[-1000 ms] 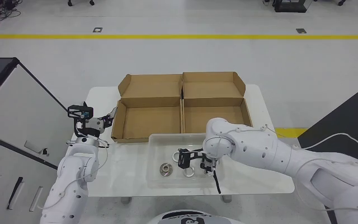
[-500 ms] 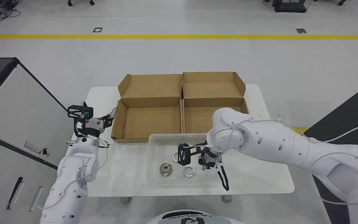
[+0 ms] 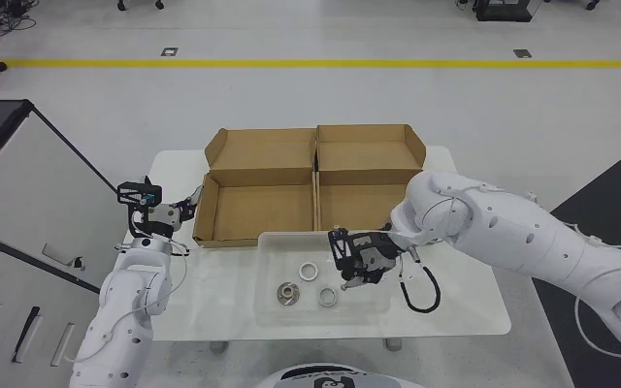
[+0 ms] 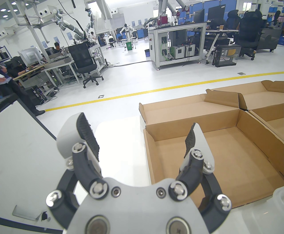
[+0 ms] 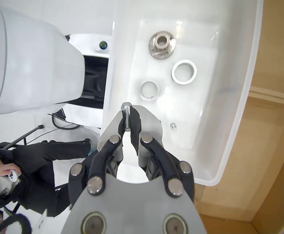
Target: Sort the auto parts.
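Steel bolt [image 5: 126, 119] lengthwise in end effector [image 5: 129, 117], head outward.

1. I am working in a robotics lab: a large open hall with a pale glossy floor [image 4: 133, 75] crossed by a yellow line [image 4: 155, 89].
2. Jointed robot arms [image 4: 64, 24] hang from a metal frame, and a white humanoid robot [image 4: 127, 30] stands far off.
3. An open-sided equipment rack [image 4: 177, 47] holds electronics boxes.
4. Desks [image 4: 57, 64] with monitors [image 4: 216, 11] and black office chairs [image 4: 85, 64] line the edges.
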Motion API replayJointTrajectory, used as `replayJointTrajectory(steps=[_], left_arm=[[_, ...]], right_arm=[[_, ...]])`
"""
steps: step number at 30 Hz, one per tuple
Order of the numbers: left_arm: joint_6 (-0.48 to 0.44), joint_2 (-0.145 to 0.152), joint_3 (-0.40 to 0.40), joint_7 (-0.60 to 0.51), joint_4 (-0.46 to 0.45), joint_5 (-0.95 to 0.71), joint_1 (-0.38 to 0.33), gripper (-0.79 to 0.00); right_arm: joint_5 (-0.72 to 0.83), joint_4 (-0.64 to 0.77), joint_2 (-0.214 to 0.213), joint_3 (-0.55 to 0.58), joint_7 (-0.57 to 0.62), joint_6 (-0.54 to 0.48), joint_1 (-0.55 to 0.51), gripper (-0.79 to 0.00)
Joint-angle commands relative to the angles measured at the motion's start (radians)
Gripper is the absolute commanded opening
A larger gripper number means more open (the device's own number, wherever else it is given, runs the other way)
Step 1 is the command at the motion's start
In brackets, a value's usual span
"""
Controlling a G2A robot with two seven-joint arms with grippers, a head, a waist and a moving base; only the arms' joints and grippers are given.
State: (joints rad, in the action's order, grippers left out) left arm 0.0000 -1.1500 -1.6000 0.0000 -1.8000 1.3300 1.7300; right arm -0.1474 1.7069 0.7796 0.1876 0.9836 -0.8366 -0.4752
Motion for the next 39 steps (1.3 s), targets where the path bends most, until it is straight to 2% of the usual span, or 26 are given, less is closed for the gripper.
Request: replayJointTrajectory(steps=[1, 5, 11, 19, 34, 39], left_arm=[[0.000, 0.000, 0.000, 0.000, 0.000, 0.000, 0.000, 0.000], [0.000, 0.000, 0.000, 0.000, 0.000, 0.000, 0.000, 0.000], [0.000, 0.000, 0.000, 0.000, 0.000, 0.000, 0.000, 0.000], [0.000, 0.000, 0.000, 0.000, 0.000, 0.000, 0.000, 0.000], [0.000, 0.000, 0.000, 0.000, 0.000, 0.000, 0.000, 0.000], [0.000, 0.000, 0.000, 0.000, 0.000, 0.000, 0.000, 0.000]], right_arm=[[-0.001, -0.024, -0.009, 0.003, -0.069, -0.069, 0.003, -0.785], [-0.015, -0.057, -0.026, 0.011, -0.172, -0.172, 0.008, -0.785], [0.008, -0.014, -0.049, 0.050, -0.257, -0.176, -0.003, -0.785], [-0.037, 0.035, -0.077, 0.088, -0.392, -0.176, -0.032, -0.785], [-0.044, 0.039, -0.078, 0.089, -0.401, -0.171, -0.033, -0.785], [-0.022, 0.010, -0.086, 0.140, -0.448, -0.176, -0.039, -0.785]])
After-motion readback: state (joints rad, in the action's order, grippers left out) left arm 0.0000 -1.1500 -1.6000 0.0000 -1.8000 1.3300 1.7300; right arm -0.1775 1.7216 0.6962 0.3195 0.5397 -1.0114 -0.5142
